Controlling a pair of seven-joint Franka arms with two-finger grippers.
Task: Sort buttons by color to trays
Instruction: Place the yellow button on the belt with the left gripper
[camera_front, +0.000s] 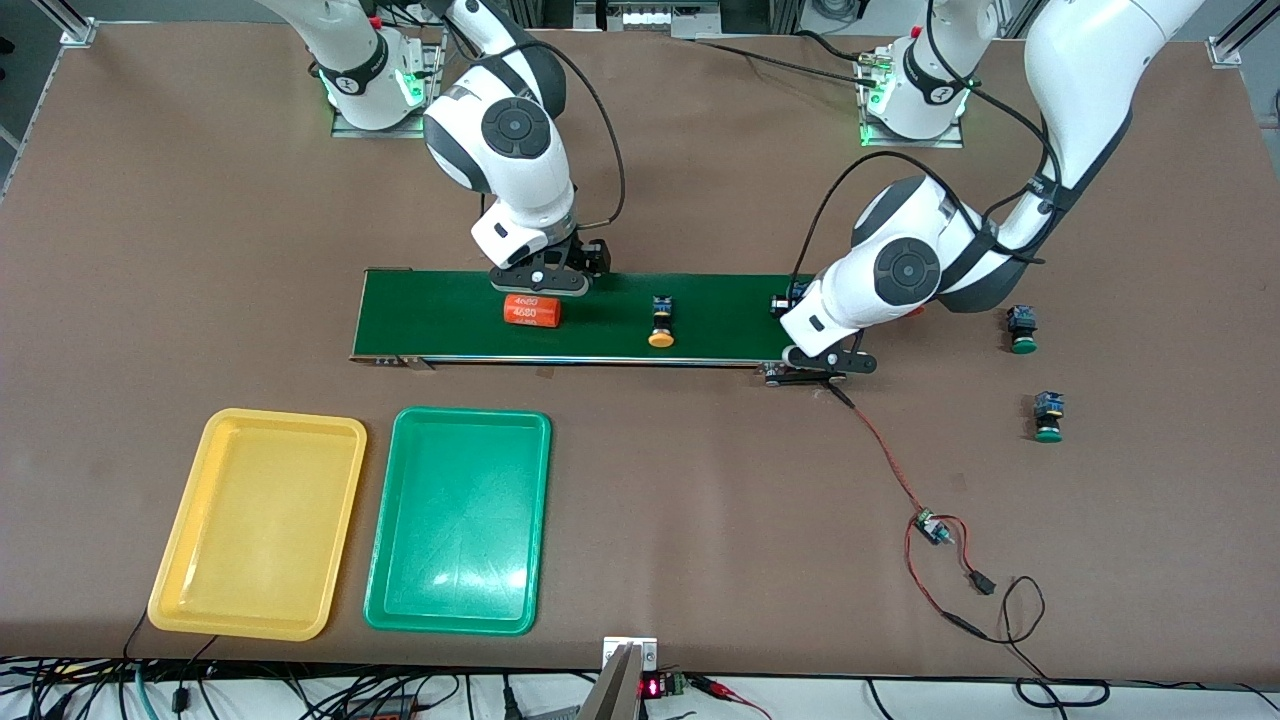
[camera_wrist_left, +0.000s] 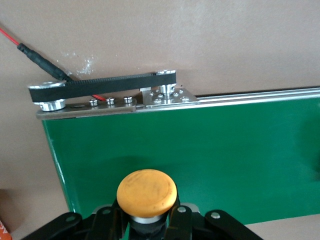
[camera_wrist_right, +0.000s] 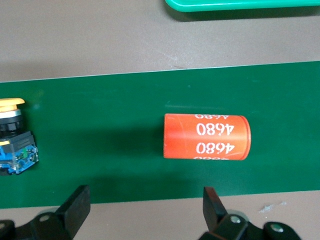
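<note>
The yellow tray (camera_front: 258, 523) and the green tray (camera_front: 459, 520) are being seen lying side by side near the front camera, toward the right arm's end of the table, both with nothing in them. On the conveyor belt (camera_front: 720, 340) an orange cylinder (camera_front: 531, 311) marked 4680 is lying in front of the right gripper (camera_front: 540, 281), whose fingers are being held wide apart with nothing between them. Farther along the belt an orange-capped button (camera_front: 661, 321) is lying on its side. At the belt's end toward the left arm, a second orange-capped button (camera_wrist_left: 146, 192) is being gripped by the closed left gripper (camera_front: 822, 362), taken at its body just under the cap. Two green-capped buttons (camera_front: 1022, 329) (camera_front: 1048, 416) are resting on the bare table well apart from the belt, the second nearer the front camera. Each button is being judged light, rigid and hard-shelled, with a smooth domed cap likely to slip; the squarer black-and-blue body is being reckoned the surer place to be grasped
</note>
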